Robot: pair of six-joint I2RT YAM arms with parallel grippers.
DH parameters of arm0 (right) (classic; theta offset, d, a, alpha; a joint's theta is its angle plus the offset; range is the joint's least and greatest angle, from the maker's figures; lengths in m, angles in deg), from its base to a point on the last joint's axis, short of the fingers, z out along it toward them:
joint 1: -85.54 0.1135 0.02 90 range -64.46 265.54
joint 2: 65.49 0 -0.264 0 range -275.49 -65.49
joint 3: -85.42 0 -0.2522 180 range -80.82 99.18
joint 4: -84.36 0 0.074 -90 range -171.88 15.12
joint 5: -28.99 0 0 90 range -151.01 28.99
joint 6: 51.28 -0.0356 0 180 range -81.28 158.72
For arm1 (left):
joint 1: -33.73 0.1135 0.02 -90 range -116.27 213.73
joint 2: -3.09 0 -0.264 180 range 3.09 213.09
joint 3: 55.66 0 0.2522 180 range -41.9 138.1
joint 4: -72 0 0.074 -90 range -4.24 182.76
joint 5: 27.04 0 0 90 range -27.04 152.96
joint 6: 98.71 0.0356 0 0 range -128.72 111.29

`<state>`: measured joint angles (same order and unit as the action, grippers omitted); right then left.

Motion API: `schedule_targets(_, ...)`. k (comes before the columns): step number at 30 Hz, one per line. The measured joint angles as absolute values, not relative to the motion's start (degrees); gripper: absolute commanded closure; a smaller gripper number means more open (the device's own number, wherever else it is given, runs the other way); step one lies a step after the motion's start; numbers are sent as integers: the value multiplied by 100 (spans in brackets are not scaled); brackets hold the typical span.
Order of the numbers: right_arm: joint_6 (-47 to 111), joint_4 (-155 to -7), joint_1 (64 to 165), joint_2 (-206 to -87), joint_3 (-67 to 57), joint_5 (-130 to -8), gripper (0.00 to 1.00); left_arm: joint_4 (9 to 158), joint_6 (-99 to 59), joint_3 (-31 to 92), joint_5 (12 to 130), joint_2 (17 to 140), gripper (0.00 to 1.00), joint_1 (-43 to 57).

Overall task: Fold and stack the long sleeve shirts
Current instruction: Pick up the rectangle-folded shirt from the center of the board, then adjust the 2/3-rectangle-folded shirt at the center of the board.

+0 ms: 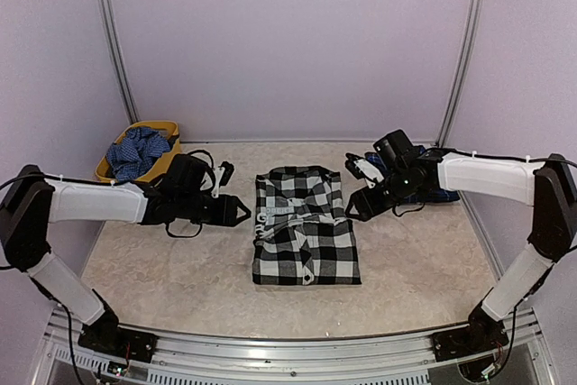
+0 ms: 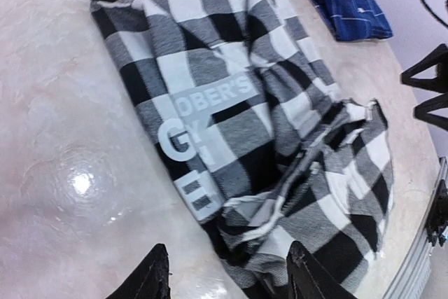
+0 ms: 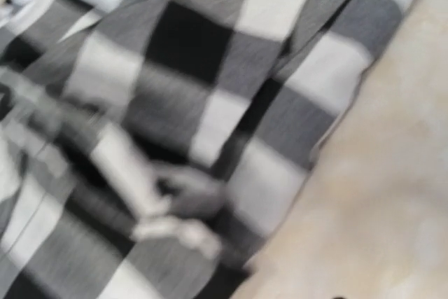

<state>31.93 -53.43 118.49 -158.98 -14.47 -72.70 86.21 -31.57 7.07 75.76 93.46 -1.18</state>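
Nearest the lens, saw two black fingertips (image 2: 150,278) of the left gripper (image 2: 227,279) spread wide with nothing clamped between them, hovering at the edge of the black-and-white check shirt (image 2: 231,103). Found that shirt lying folded into a rough rectangle at the middle of the beige table (image 1: 162,259), collar end toward the far wall, white lettering (image 2: 203,120) showing on its left side and rumpled cloth bunched along the near part. From above, placed the left gripper (image 1: 242,214) just beside the shirt's left edge and the right gripper (image 1: 356,209) just beside its right edge, toward the collar end. Judged the right jaws parted too, and holding nothing; got only blurred check cloth from the right wrist camera. Spotted the navy plaid shirt (image 1: 444,194) lying behind the right gripper, apart from the check one. Noted a yellow basket (image 1: 171,126) at the far left corner with blue-and-white cloth (image 1: 137,152) heaped in it
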Motion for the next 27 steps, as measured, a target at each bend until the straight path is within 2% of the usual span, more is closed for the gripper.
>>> schedule_targets(6, 3125, -5811, 12623, -15100, -2533, -7490, 34, 8059, -3222, 110, 7560, 8312, 34, -918)
schedule_targets(11, 2983, -6379, 13268, -14444, -3370, -7785, 33, 7561, -3192, -410, 7657, 7978, 33, -1681)
schedule_targets(17, 2745, -7101, 13276, -14556, -3674, -7873, 33, 6973, -3266, -456, 7663, 8679, 33, -1777)
schedule_targets(23, 2673, -7542, 13145, -15362, -3434, -7838, 34, 6638, -3294, -305, 7543, 9694, 34, -1784)
schedule_targets(27, 2614, -7711, 12826, -15819, -3351, -7860, 34, 6606, -3375, -264, 7246, 10091, 39, -1784)
